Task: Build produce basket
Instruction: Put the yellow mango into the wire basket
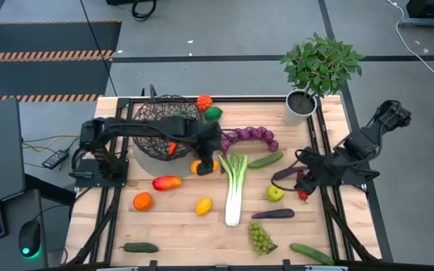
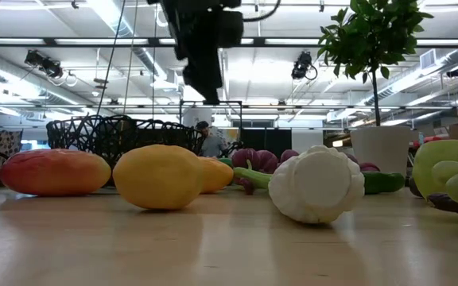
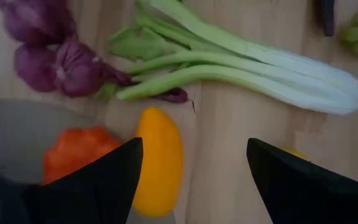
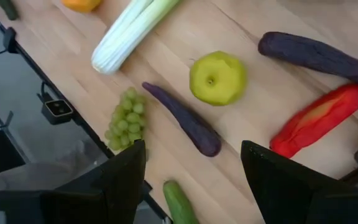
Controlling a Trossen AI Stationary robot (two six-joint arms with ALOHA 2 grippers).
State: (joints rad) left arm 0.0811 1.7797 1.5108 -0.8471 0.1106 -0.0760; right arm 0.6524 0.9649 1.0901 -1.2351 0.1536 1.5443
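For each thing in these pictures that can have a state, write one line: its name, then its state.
basket: upright on the table, something orange showing inside.
left gripper: open, hovering over the yellow pepper.
right gripper: open, empty, above the red pepper.
leek: lying flat on the table, outside the basket.
green grapes: on the table, not yet in the basket.
potted plant: standing upright at the table's far corner.

Wire-mesh basket [image 1: 166,120], pale wood table [image 1: 179,229] w/ matt finish.
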